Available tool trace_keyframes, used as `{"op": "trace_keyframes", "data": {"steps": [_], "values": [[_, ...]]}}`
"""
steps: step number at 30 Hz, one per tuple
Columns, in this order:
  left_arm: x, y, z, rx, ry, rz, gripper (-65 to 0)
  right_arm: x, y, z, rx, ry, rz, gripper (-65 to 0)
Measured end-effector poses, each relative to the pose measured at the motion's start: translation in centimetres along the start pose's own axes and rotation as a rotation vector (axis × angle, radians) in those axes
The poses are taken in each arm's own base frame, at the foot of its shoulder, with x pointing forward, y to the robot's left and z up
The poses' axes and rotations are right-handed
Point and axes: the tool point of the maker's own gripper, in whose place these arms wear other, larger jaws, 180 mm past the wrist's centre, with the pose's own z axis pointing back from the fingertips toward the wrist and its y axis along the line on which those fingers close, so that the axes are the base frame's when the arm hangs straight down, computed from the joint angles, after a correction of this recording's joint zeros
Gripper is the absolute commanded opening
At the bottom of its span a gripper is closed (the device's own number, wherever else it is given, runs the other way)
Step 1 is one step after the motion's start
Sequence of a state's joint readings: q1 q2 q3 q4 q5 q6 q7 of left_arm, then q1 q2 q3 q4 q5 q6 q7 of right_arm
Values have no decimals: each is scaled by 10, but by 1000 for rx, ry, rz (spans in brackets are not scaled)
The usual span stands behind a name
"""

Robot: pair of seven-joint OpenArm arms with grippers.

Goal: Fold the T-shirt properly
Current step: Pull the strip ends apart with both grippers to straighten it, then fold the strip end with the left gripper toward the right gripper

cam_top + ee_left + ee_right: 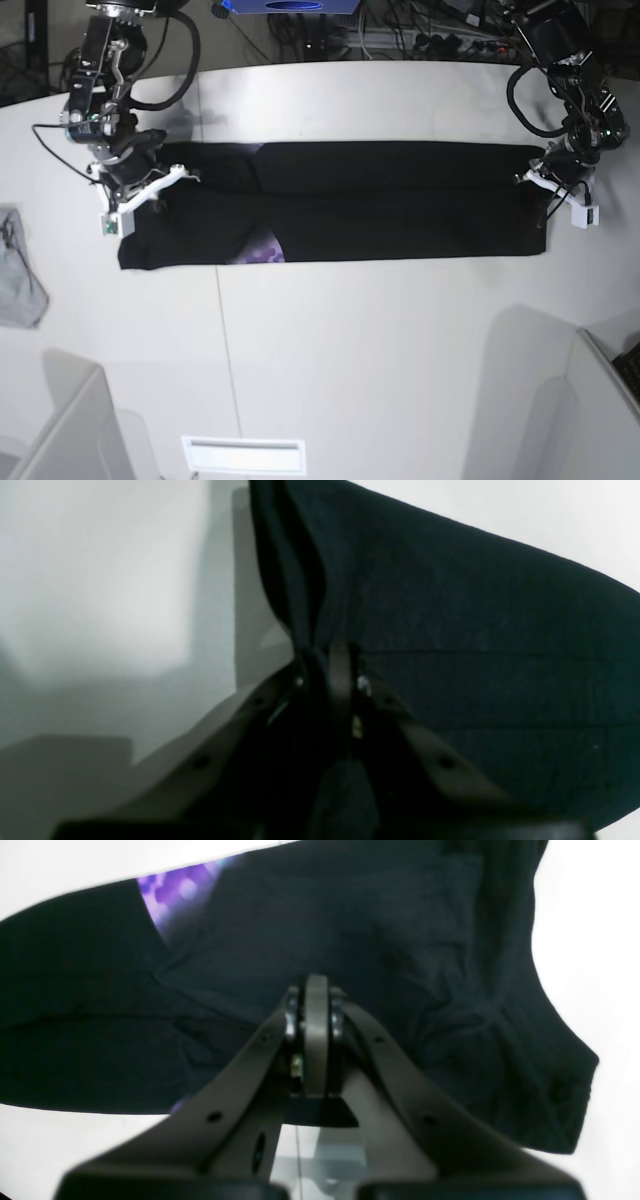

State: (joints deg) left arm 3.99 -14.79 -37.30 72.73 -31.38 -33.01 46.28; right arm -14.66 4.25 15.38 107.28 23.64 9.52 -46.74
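A: Which step is it? The T-shirt lies as a long band across the upper middle of the tabletop.

B: At frame left the right end effector is closed on cloth; at frame right the left end effector pinches the end. I judge the next fold needs both lifting together. No readable writing.

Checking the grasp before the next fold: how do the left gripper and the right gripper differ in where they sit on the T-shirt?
The left gripper sits at the plain black end of the T-shirt; the right gripper sits at the end nearer the purple print. The left gripper's wrist view shows cloth bunched between its fingers; the right gripper's shows fingers pressed together over flatter cloth. Both are shut.
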Motion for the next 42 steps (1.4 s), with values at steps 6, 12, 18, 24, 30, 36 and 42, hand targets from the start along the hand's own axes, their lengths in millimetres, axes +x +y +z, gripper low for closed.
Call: {"op": "trace_keyframes", "data": {"steps": [6, 12, 18, 24, 30, 36, 42], "values": [[6, 13, 7, 37, -20, -33, -650, -4, 0, 1, 0, 8, -2, -650], [13, 27, 14, 73, -18, -72, -650, -9, -2, 2, -4, 19, -6, -650], [33, 10, 35, 83, -62, -195, -650, -8, -2, 2, -4, 13, -6, -650], [52, -15, 47, 62, -138, -256, -650, -7, -2, 2, -4, 13, -6, -650], [32, -41, 43, 57, -82, -356, -650, -8, -3, 2, -6, 13, -8, -650], [20, -86, 34, 14, -73, -449, -650, -6, -3, 2, -6, 8, -7, -650], [8, -124, 25, -43, -59, -511, -650, -8, -2, 2, -6, 14, -10, -650]]}}
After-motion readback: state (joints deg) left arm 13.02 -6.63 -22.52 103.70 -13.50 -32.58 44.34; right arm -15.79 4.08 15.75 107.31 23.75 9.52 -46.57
